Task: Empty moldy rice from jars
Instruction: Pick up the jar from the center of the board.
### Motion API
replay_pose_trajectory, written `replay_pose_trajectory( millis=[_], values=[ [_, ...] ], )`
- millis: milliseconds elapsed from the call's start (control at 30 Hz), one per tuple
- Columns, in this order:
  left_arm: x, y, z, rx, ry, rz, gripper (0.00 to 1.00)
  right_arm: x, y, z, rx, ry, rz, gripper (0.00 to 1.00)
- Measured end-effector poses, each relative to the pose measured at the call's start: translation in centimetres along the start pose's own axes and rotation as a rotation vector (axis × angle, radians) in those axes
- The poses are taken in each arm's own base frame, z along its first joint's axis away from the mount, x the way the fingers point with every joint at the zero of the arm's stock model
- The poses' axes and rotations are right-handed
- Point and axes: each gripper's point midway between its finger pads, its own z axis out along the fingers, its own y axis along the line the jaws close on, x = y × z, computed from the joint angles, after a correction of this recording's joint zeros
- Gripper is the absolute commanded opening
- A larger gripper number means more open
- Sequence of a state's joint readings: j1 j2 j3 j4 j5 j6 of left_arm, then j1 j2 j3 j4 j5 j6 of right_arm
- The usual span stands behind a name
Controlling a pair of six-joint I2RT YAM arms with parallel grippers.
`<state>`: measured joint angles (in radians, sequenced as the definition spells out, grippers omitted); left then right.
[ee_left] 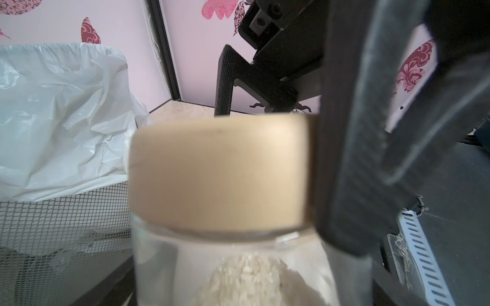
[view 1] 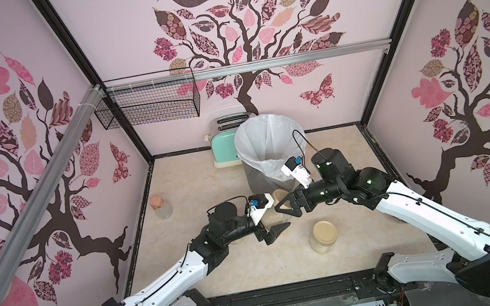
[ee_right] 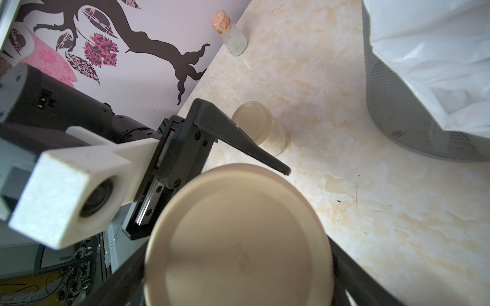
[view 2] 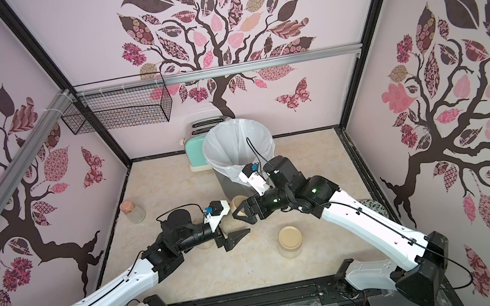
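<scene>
Gripping the jar (ee_left: 225,265), the right gripper held it near the bin (view 1: 257,185). Right gripper (view 1: 283,204) sat clamped on its lid (ee_right: 238,238); rice (ee_left: 246,278) lay inside.

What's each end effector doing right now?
Left end effector: open close to the jar, not holding it.
Right end effector: closed around that jar's lid, jaws wide.

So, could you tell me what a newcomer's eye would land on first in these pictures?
Mid-table, the left gripper is open close to a glass jar of rice while the right gripper clasps its beige lid. Right behind them stands a mesh bin with a white liner, and a bold pink-and-brown tree mural covers the walls.
</scene>
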<state>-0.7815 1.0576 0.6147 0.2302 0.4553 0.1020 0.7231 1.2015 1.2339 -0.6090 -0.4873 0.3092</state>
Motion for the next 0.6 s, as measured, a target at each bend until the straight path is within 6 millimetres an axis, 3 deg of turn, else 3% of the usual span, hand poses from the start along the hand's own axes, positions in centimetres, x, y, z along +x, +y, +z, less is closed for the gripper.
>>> replay_pose_trajectory(
  millis=[600],
  values=[
    [0.69, -0.04, 0.94, 0.030, 0.047, -0.034, 0.78, 0.21, -0.77, -0.11, 0.037, 0.006, -0.008, 0.58]
  ],
)
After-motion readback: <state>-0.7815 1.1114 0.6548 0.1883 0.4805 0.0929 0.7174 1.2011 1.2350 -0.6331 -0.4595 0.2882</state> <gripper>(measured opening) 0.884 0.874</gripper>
